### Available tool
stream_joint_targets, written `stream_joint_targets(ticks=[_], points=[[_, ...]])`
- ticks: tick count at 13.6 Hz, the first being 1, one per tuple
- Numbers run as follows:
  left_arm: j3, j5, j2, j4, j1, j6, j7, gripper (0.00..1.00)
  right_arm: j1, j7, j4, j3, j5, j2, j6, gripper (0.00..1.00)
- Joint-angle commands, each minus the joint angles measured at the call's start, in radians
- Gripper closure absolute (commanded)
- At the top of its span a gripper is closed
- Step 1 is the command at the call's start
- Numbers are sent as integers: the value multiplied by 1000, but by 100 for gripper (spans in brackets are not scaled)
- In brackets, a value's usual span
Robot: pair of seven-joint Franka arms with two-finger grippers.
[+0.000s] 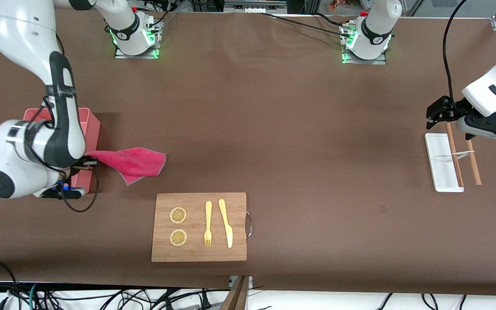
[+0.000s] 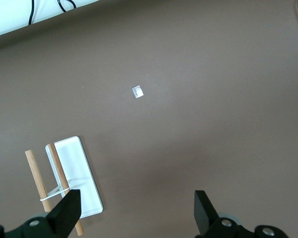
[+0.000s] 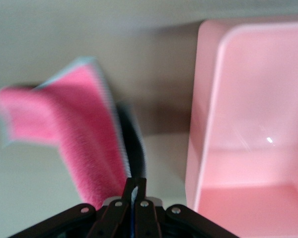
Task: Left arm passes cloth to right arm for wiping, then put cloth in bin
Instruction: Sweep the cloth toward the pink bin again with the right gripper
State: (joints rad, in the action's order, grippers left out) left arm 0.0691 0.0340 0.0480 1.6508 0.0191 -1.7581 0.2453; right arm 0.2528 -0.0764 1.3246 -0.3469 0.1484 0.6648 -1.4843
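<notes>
The magenta-red cloth (image 1: 132,162) hangs in the air beside the salmon-pink bin (image 1: 93,129), at the right arm's end of the table. My right gripper (image 1: 88,162) is shut on one edge of the cloth (image 3: 84,134), next to the bin's wall (image 3: 208,109). The bin's inside shows nothing in it in the right wrist view. My left gripper (image 1: 446,122) waits open over the small white tray (image 1: 441,161) at the left arm's end, its fingers (image 2: 65,214) wide apart with nothing between them.
A wooden board (image 1: 199,227) with two lemon slices, a yellow fork and a yellow knife lies near the front edge. Two wooden sticks (image 1: 463,159) tied with a white band rest along one side of the white tray (image 2: 77,173). A small white tag (image 2: 137,91) lies on the brown table.
</notes>
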Motion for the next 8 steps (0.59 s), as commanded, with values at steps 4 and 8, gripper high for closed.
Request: stream_joint_targets(ticks=[4,8], points=[[0,20,-7,7,-5,-4,3,0,-21,-22,-88,5,-67,-197,222,100],[8,20,-7,6,-5,-4,3,0,-79,-153,-87,3,-174,-272,262,100]])
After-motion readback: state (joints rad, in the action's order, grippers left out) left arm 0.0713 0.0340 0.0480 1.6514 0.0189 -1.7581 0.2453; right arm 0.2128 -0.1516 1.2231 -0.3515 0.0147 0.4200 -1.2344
